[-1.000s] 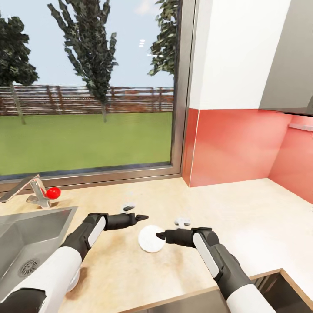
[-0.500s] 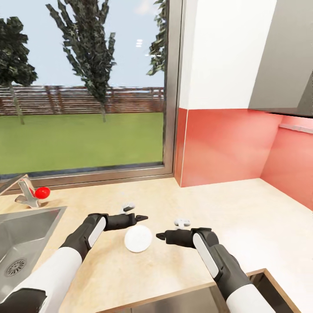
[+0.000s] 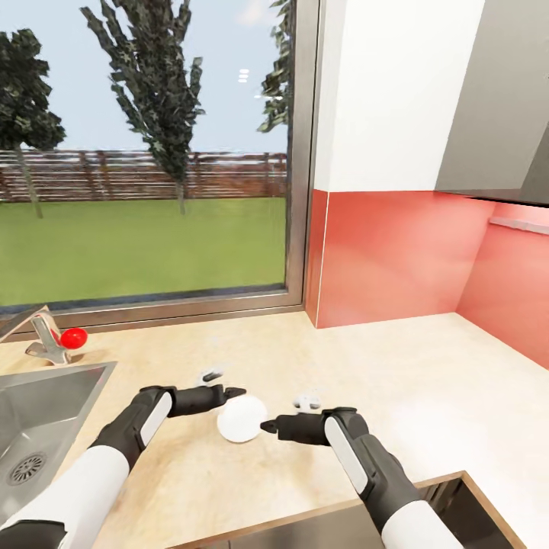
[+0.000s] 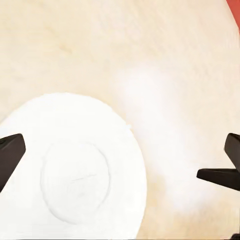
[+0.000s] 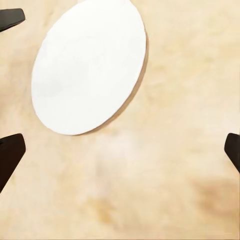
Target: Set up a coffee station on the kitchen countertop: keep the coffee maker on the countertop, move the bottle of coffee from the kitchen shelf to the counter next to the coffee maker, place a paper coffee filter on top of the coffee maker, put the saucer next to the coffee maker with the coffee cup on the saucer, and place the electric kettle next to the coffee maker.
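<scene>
Saucer (image 3: 241, 418) flat on bare counter (image 3: 396, 366), between left gripper (image 3: 236, 392) and right gripper (image 3: 265, 426), both spread wide, holding nothing. Sink (image 3: 38, 412) and red-knobbed faucet (image 3: 53, 339) well off left.

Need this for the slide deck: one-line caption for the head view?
Both claws, left and right, flank a white saucer lying on the beige countertop beside the sink.

A big window (image 3: 145, 152) (trees, lawn, fence outside) meets a red backsplash (image 3: 389, 255) above the beige countertop (image 3: 427, 381).
</scene>
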Controlling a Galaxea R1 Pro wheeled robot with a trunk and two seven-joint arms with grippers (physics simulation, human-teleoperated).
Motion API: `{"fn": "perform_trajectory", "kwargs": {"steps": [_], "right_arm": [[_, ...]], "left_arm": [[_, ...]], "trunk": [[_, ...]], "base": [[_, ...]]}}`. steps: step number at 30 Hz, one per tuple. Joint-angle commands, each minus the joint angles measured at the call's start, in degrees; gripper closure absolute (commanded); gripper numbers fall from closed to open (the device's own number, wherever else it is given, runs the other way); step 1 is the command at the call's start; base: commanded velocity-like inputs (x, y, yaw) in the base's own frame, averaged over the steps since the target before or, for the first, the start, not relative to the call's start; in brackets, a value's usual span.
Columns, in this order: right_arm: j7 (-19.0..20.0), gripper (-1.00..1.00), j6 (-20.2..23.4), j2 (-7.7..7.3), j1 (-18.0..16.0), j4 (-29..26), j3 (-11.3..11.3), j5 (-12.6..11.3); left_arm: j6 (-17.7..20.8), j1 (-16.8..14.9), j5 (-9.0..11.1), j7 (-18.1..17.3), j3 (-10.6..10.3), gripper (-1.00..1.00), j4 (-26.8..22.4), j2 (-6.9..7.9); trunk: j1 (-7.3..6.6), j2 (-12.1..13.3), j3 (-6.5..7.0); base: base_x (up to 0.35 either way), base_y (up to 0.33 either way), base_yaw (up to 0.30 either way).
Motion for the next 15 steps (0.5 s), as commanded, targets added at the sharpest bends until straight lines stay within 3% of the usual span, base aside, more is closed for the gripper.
{"fn": "perform_trajectory", "kwargs": {"steps": [1, 6, 15], "right_arm": [[0.35, -1.00, 0.22, 0.19, -0.05, 0.10, -0.05, 0.40], [0.39, -1.00, 0.14, 0.84, -0.06, 0.53, -0.05, 0.40], [0.40, -1.00, 0.12, 1.07, -0.07, 0.59, -0.05, 0.40]], "left_arm": [[0.08, 0.02, 0.47, 0.09, -0.12, -1.00, -0.04, 0.34], [-1.93, 0.28, 0.43, 0.03, 0.20, -1.00, 0.02, 1.56], [-2.42, 0.34, 0.41, 0.01, 0.24, -1.00, 0.00, 1.92]], "trunk": [[0.04, -0.14, -0.14], [0.04, -0.14, -0.14], [0.04, -0.14, -0.14]], "base": [[0.000, 0.000, 0.000], [0.000, 0.000, 0.000], [0.000, 0.000, 0.000]]}}
